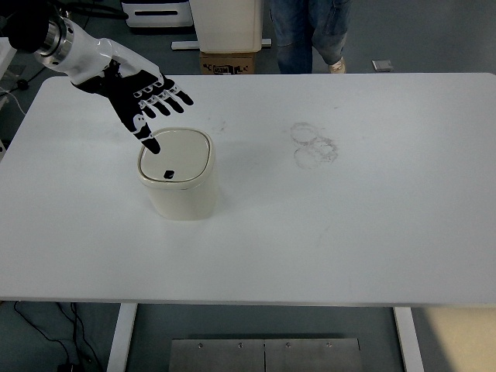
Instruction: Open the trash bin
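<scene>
A small cream trash bin [182, 190] stands on the white table [349, 232], left of the middle. Its lid [182, 153] is flat and closed, with a small black button [168, 173] near its front edge. My left hand [147, 101] comes in from the upper left and hovers over the bin's back left corner. Its fingers are spread and hold nothing. The thumb tip [152, 145] points down at the lid's left rim; I cannot tell if it touches. The right arm is out of view.
A person in jeans [310, 35] stands beyond the table's far edge. A cardboard box [227, 60] and a white bin [226, 23] stand on the floor there. Faint ring marks [314, 145] show on the table right of the bin.
</scene>
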`<act>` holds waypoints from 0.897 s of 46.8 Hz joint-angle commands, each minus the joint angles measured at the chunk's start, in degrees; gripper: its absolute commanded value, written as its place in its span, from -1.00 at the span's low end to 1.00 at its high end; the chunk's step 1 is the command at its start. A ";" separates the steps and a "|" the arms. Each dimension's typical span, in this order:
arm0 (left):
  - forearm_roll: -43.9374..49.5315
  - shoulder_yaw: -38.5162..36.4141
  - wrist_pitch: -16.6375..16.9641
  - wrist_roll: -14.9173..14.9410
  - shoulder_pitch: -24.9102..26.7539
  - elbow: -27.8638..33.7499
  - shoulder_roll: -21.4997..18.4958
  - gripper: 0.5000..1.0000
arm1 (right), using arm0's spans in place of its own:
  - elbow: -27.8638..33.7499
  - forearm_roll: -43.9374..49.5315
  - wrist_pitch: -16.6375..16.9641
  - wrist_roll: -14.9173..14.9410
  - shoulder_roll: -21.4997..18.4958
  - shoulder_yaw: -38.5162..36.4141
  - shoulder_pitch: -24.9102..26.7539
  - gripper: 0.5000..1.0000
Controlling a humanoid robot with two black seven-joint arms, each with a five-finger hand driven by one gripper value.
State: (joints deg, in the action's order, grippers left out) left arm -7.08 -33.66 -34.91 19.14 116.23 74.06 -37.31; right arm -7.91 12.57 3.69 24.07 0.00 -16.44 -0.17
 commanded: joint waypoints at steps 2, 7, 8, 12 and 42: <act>-0.39 -0.71 -0.09 0.11 0.66 0.38 0.13 1.00 | 0.00 0.00 0.00 0.01 0.00 0.00 -0.01 0.97; -1.10 -0.62 -0.09 1.95 0.23 0.65 0.22 1.00 | 0.00 0.00 0.00 0.01 0.00 0.00 -0.01 0.97; -1.10 -0.62 -0.09 2.22 -0.04 0.65 0.31 1.00 | 0.00 0.00 0.00 0.01 0.00 0.00 -0.01 0.97; -1.10 -0.62 -0.09 2.48 -1.44 1.18 0.92 1.00 | 0.00 0.00 0.00 0.01 0.00 0.00 -0.01 0.97; -1.62 -0.53 -0.09 2.57 -7.42 2.94 3.03 1.00 | 0.00 0.00 0.00 0.01 0.00 0.00 -0.01 0.97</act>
State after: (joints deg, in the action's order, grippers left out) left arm -8.68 -34.19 -35.00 21.71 109.21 77.02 -34.61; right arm -7.91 12.57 3.69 24.09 0.00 -16.40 -0.17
